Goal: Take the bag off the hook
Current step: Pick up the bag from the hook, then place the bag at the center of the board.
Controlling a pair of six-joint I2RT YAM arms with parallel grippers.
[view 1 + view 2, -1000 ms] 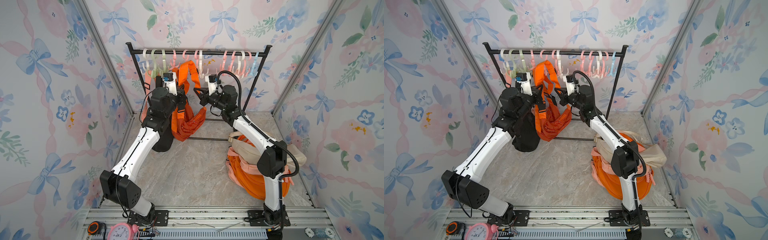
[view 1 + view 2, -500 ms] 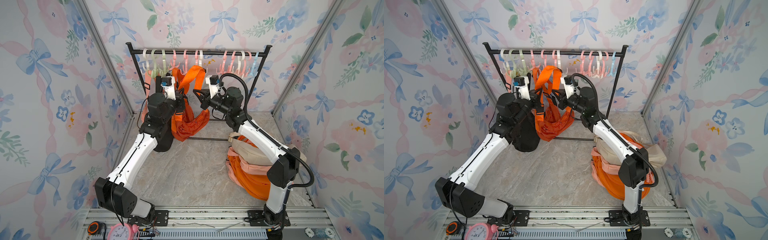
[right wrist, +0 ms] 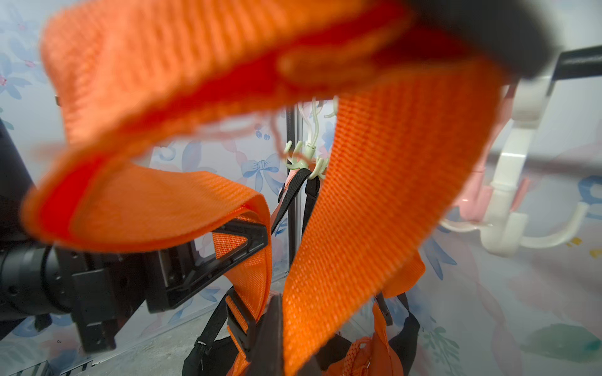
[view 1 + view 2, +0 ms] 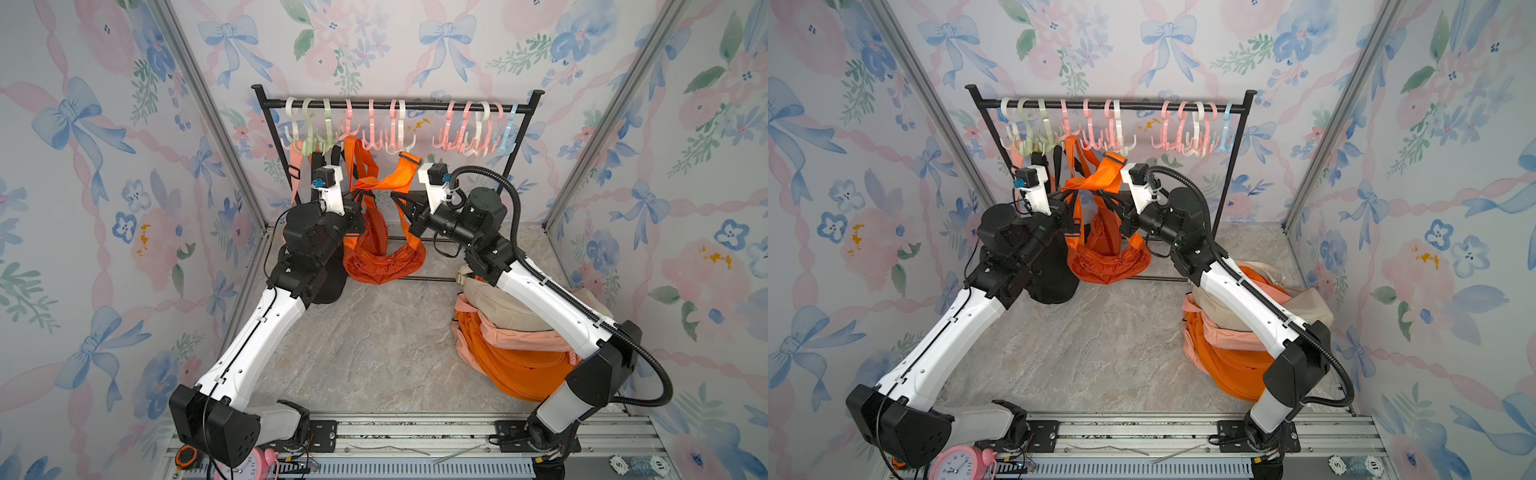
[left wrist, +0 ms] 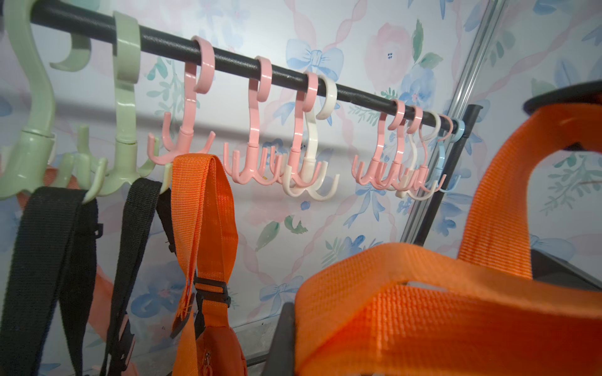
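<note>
Nylon orange bag [image 4: 382, 262] is hung by one strap [image 5: 203, 208] from pink hook [image 5: 184, 130]; another strap length is raised alongside, body sagging low.

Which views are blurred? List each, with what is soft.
Right wrist: the strap near the lens is smeared, the white hook soft. Left wrist: rail and pink hooks crisp. Both top views: sharp, evenly lit.

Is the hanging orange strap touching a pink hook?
Touching. The left wrist view shows the hanging orange strap looped over a prong of the pink hook.
</note>
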